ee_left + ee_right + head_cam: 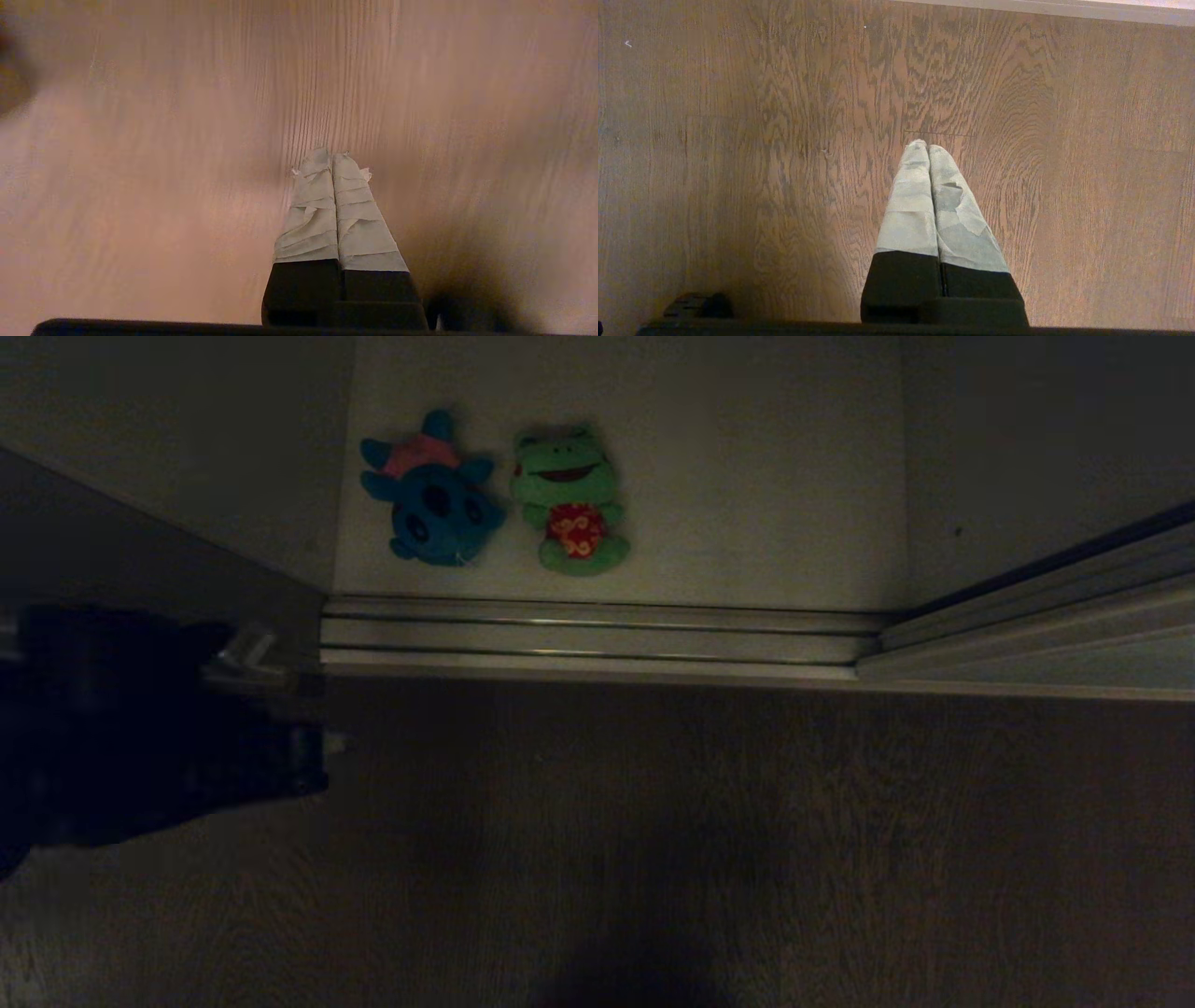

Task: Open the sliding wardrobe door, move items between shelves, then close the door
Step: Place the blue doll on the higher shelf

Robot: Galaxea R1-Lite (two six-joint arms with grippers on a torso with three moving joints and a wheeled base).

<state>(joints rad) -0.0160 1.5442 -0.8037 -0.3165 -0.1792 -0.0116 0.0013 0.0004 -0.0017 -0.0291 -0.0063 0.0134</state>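
Note:
Two items lie side by side on the white shelf [747,476] at the foot of the open wardrobe: a teal-blue plush [434,495] with a pink tuft and a green frog plush [571,502] in red flowered shorts. The sliding wardrobe door [1102,649], pale with a slim metal frame, stands at the right of the opening. My left arm is a dark shape at the head view's left edge, in front of the track. The left gripper [332,156] is shut and empty over the wooden floor. My right gripper [928,145] is also shut and empty, pointing at the floor.
Metal door tracks [597,635] run along the front of the compartment. A grey panel [140,532] bounds the opening on the left. Brown wooden floor [653,840] fills the foreground. A pale strip [1064,7] edges the floor in the right wrist view.

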